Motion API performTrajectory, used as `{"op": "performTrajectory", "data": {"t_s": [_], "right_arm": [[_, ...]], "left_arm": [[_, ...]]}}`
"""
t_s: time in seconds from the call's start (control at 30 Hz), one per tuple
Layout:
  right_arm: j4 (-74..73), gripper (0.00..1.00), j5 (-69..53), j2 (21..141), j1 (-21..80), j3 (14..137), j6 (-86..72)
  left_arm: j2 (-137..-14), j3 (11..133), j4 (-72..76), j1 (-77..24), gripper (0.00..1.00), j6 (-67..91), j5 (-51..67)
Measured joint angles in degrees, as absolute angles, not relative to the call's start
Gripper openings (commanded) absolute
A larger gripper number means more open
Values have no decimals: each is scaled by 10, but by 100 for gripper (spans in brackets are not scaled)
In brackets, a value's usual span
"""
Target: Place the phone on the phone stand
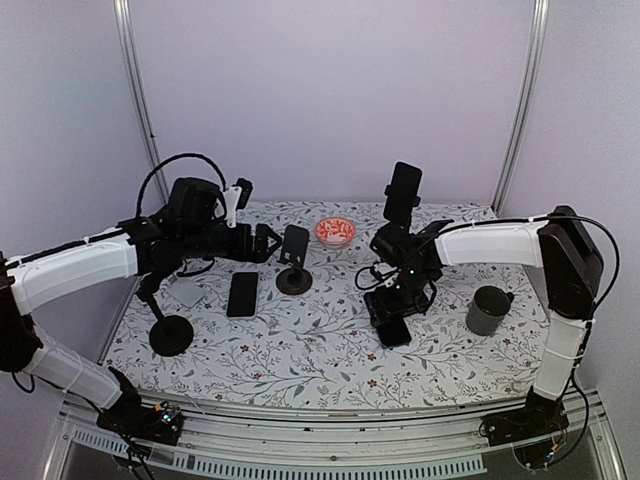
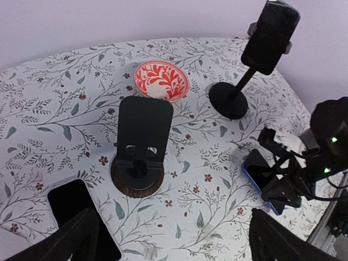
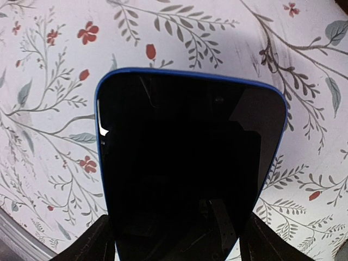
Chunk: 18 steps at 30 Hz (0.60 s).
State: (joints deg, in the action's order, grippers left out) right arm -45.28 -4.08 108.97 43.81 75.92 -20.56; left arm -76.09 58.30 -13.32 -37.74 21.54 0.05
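Step in hand, as we judge it: pick-up of the blue phone (image 3: 190,163). It is tilted, screen up, just off the counter (image 1: 300,350), right of centre. Right fingers (image 3: 95,247) straddle one end, one at each long edge. We cannot tell whether they press on it. Left fingers (image 2: 283,242) are wide and empty, facing the flat stand (image 2: 144,128), which is vacant.

To do it well:
- Centre the fingers across the width.
- Close on the edges, not the glass.
- Confirm a firm hold before lifting, since the case looks slick.
- Lift level, carry left to the flat stand, and tilt the phone to match its back plate.

Count:
- Phones, three: the blue phone, a black phone (image 1: 242,294) flat near the flat stand, and a clamped phone (image 2: 270,32) on the rear stand (image 2: 228,100).
- Stands, three: flat, rear, and a pole stand (image 1: 171,335) at left.
- Bowl (image 1: 335,232), one.
- Mug (image 1: 488,310), one.
- Pale slab (image 1: 185,292) by the pole stand: unidentified.
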Motion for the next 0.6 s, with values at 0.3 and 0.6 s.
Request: {"op": "performTrajectory", "data": {"t_s": [0.3, 0.6], "right_arm": [[-427, 53, -51, 1011, 438, 722, -200], [-408, 53, -53, 996, 438, 674, -194]], "left_arm": [[-945, 700, -178, -358, 46, 232, -85], [-1075, 788, -193, -296, 24, 221, -77]]}}
